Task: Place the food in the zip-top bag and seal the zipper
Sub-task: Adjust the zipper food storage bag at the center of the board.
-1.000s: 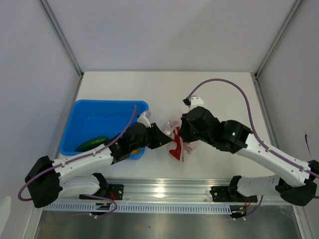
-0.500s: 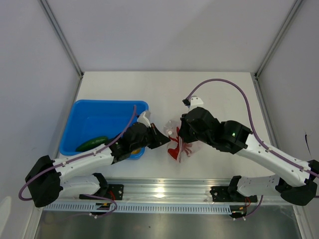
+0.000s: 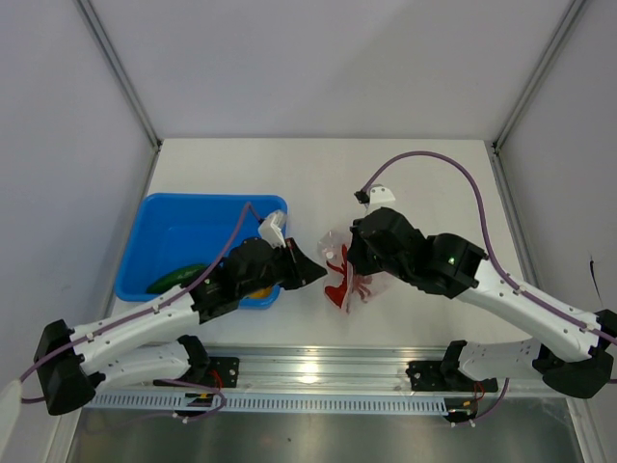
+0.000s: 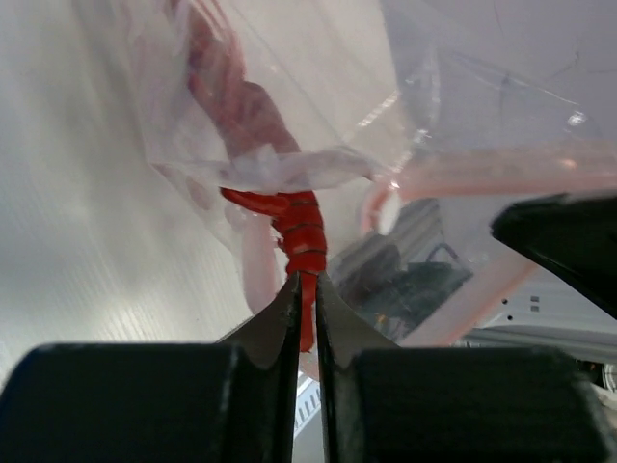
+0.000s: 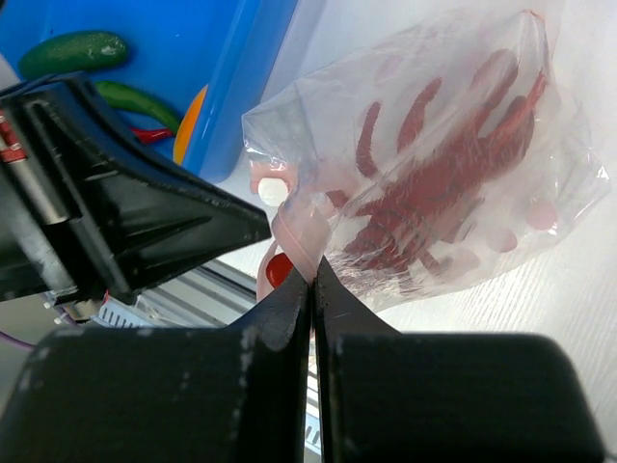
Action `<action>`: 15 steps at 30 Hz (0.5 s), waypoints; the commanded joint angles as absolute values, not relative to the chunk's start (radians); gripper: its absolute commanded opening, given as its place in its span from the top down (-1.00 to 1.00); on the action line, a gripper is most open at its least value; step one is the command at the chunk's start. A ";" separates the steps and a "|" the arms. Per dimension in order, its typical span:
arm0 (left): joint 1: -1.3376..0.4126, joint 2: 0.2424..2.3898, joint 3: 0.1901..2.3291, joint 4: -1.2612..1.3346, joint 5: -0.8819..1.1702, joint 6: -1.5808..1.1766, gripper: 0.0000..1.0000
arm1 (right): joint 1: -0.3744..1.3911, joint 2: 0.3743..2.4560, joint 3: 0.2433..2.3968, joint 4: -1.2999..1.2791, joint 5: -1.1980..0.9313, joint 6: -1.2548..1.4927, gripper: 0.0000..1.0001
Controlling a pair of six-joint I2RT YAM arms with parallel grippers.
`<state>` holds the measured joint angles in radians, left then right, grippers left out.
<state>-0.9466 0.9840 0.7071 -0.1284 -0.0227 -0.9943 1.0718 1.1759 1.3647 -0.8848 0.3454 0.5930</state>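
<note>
The clear zip-top bag [image 3: 349, 275] hangs between the arms near the table's front; it shows in the right wrist view [image 5: 453, 174] with a red lobster inside. My right gripper [image 5: 312, 280] is shut on the bag's pale pink zipper strip [image 5: 294, 227]. My left gripper [image 4: 306, 285] is nearly shut and empty at the bag's mouth; the pink strip [image 4: 501, 174] runs beside it. In the blue tray [image 3: 164, 231] lie a dark green piece [image 3: 174, 278], another green one [image 5: 135, 96] and the yellow-orange fruit [image 5: 183, 130].
The blue tray stands at the left of the white table, its near right corner under my left arm. Grey frame posts [image 3: 120, 72] and side walls bound the table. A metal rail [image 3: 318, 371] runs along the front edge.
My left gripper has closed and risen a little, empty. The right gripper holds the bag where it was.
</note>
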 commanded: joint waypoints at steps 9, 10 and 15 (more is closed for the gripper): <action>-0.989 1.130 0.920 -0.232 0.116 -1.008 0.39 | 1.075 1.200 1.368 -0.841 0.393 0.575 1.00; -0.992 1.141 0.911 -0.213 0.144 -1.009 0.37 | 1.075 1.203 1.367 -0.839 0.391 0.574 1.00; -1.000 1.183 0.876 -0.173 0.189 -0.979 0.08 | 1.075 1.198 1.362 -0.831 0.387 0.569 1.00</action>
<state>-0.9909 1.1690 0.8799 -0.1883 0.1276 -1.0077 1.0718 1.2045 1.3563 -0.8791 0.3588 0.5858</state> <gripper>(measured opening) 0.436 0.006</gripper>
